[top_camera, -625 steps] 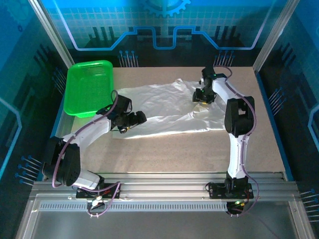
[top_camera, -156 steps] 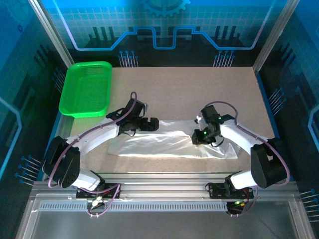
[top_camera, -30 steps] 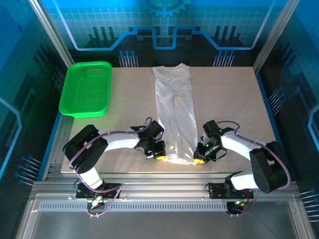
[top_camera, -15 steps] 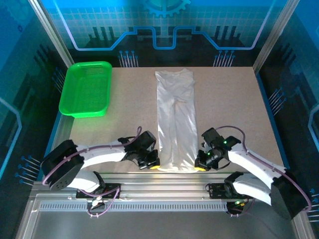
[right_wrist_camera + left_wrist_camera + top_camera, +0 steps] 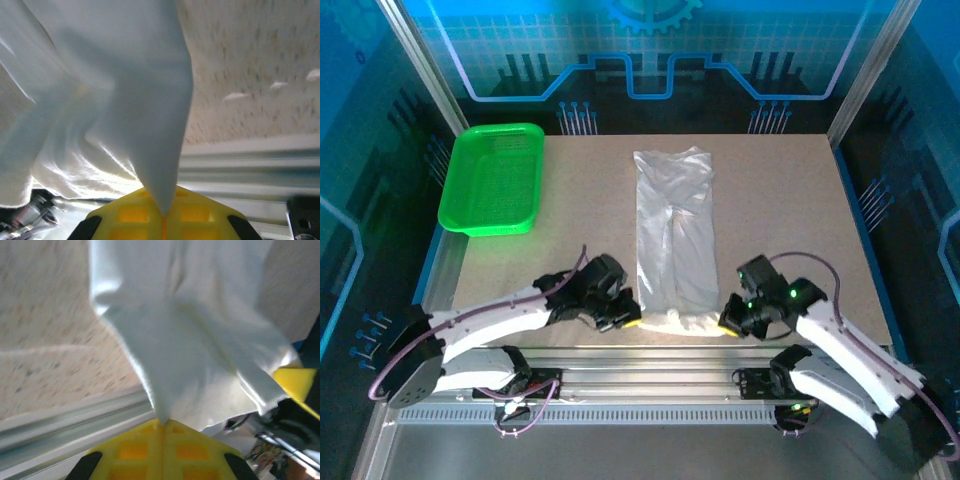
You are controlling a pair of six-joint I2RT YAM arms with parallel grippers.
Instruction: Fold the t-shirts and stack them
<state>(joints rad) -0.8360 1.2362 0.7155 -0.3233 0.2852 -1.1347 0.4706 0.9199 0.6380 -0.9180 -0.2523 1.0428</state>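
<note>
White t-shirt (image 5: 675, 240) lies as a narrow strip from far to near edge of the tabletop (image 5: 790, 220). Left tool (image 5: 625, 322) and right tool (image 5: 728, 325) are each clamped tight on a near corner; uneven pulling could skew the fold.

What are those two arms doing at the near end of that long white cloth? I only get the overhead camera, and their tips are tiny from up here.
Observer: The left wrist camera shows the left gripper shut, its yellow fingers pinching a corner of the white cotton t-shirt.
Operator: And the other arm?
Observer: On the right wrist camera, the right gripper is shut on the cloth too, which narrows to a point where it enters the gripper.
Operator: Is the cloth lying flat there?
Observer: No. In the left wrist camera, that end is raised off the speckled beige tabletop and runs in folds to the gripper.
</note>
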